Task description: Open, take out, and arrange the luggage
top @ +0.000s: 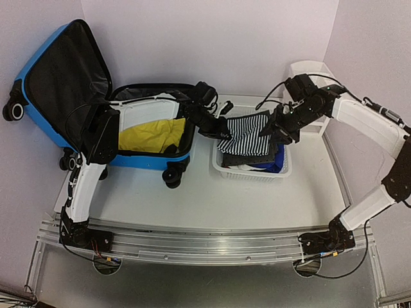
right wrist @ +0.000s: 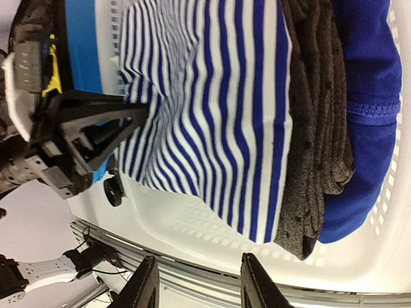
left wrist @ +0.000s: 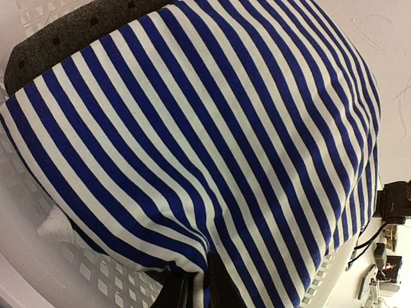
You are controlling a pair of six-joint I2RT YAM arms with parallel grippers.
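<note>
The luggage (top: 37, 63), a bright blue hard-shell suitcase, lies open at the left with its black-lined lid propped up. A yellow garment (top: 153, 135) lies in its lower half. A blue-and-white striped cloth (top: 247, 131) is spread over the white slatted basket (top: 252, 173). My left gripper (top: 223, 133) is shut on the left edge of the striped cloth (left wrist: 205, 128), its black fingers (left wrist: 225, 289) pinching a fold. My right gripper (top: 273, 131) hangs open by the basket's right side, its fingers (right wrist: 149, 282) apart with nothing between them, just off the striped cloth (right wrist: 212, 96).
Under the striped cloth the basket holds a dark grey speckled garment (right wrist: 314, 128) and a blue garment (right wrist: 372, 96). A white stand (top: 311, 74) is at the back right behind the right arm. An aluminium rail (top: 205, 240) runs along the table's near edge.
</note>
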